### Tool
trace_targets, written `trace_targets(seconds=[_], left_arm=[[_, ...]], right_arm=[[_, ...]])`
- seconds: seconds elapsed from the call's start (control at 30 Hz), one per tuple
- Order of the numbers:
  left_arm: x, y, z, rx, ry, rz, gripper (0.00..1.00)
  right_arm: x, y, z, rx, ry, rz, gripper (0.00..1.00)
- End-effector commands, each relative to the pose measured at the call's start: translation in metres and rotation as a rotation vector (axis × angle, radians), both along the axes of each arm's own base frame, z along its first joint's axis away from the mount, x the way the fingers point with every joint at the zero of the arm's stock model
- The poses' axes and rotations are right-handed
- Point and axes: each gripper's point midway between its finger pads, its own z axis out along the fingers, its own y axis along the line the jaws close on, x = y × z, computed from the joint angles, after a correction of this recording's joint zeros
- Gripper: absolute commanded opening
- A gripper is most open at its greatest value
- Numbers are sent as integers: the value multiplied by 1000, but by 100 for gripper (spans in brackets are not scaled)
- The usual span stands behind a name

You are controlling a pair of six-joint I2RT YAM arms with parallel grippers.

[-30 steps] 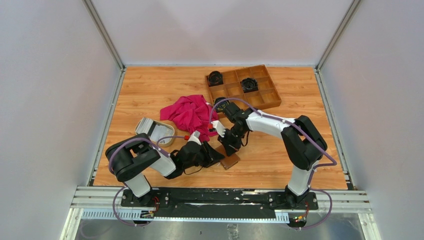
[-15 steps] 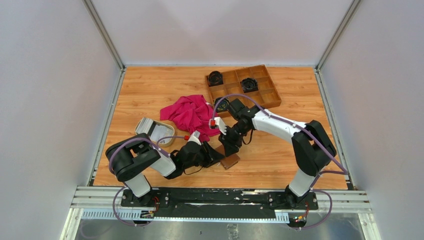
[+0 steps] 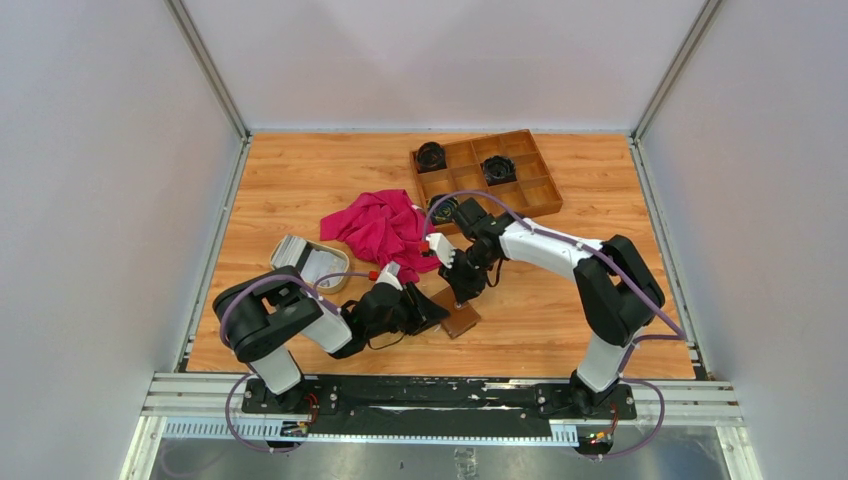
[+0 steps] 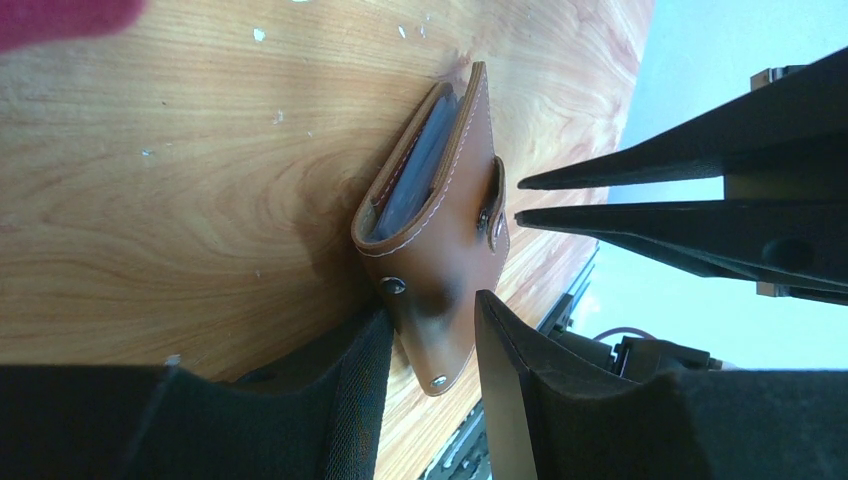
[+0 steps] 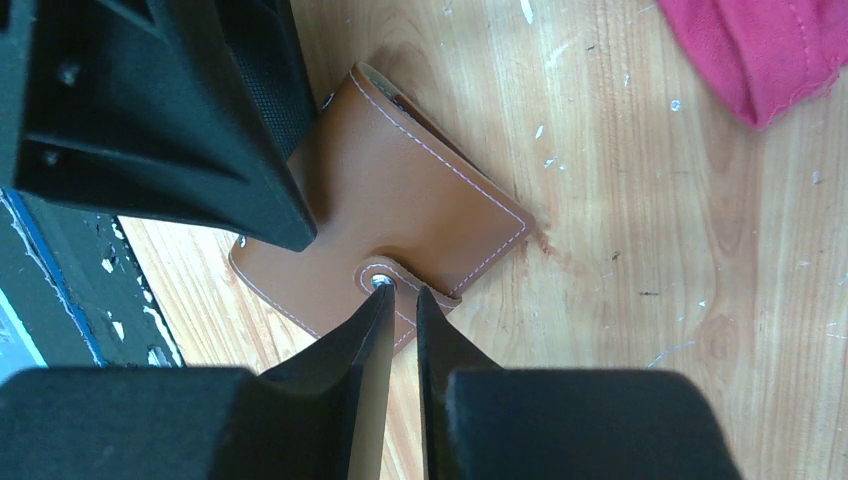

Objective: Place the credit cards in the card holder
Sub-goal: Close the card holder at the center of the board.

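Note:
The card holder (image 3: 461, 321), a brown leather wallet, lies folded near the table's front, its snap tab (image 5: 405, 277) down over the top flap. My left gripper (image 4: 430, 320) is part open around its pointed lower corner, one finger on each side. Grey inner layers (image 4: 415, 170) show in its open edge; I cannot tell whether they are cards. My right gripper (image 5: 400, 292) points down at the snap tab, jaws a narrow slit apart with nothing between them, one tip on the snap. The credit cards (image 3: 292, 251), a white-grey stack, lean in the cream dish (image 3: 335, 281) to the left.
A magenta cloth (image 3: 380, 225) lies crumpled behind the wallet, between the dish and the wooden compartment tray (image 3: 532, 190) at the back right. Black round items (image 3: 498, 168) sit in some tray compartments. The two grippers crowd together over the wallet (image 5: 400, 200).
The right arm's elbow swung out a little and came partly back, with its gripper still over the wallet. The left arm and the wallet have stayed put.

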Motion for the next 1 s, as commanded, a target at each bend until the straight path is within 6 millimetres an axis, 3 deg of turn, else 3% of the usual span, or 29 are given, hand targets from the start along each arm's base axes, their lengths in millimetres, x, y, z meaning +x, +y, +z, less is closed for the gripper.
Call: trace_targets(seconds=[0.0,0.4,0.73,0.97], left_arm=[[-18,33,-55,206,85,9,43],[-18,34,-56,196,85,14,43],[-18,33,-56,193,87,12,43],[-19,33,-57,191,91,13,43]], right_arm=[[6,-5,-9,-38,7,-30,17],[-1,-1,-11,-39,21,-7,17],[-4,2,-25,-88,16,-13,12],[-3,5,-20,-74,2,-13,10]])
